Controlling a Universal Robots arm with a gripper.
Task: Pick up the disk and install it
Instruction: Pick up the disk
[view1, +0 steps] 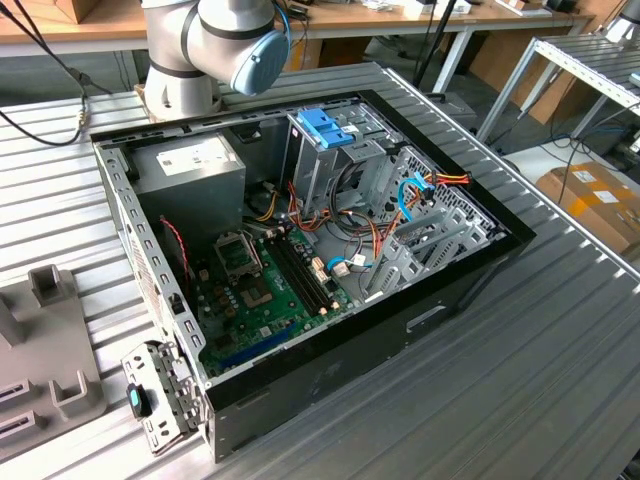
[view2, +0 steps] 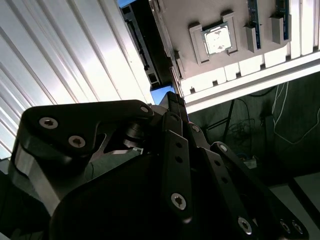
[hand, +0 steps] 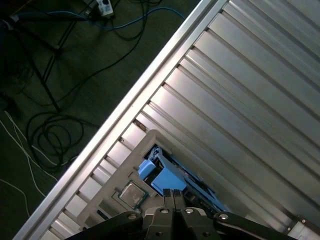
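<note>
Pickup looks unfinished: black metal gripper (hand: 172, 193), fingers pressed together, hovers at the dark rectangular blue-railed disk (hand: 158, 175) lying in its grey fixture (hand: 149, 141); installing is yet to be done.

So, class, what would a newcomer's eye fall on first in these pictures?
In the exterior view, the open computer case dominates the ribbed metal table, with its green motherboard and blue-topped drive cage exposed. In the first wrist view, the gripper hangs close to the disk, whose bright blue rails stand out at a grey fixture.
</note>
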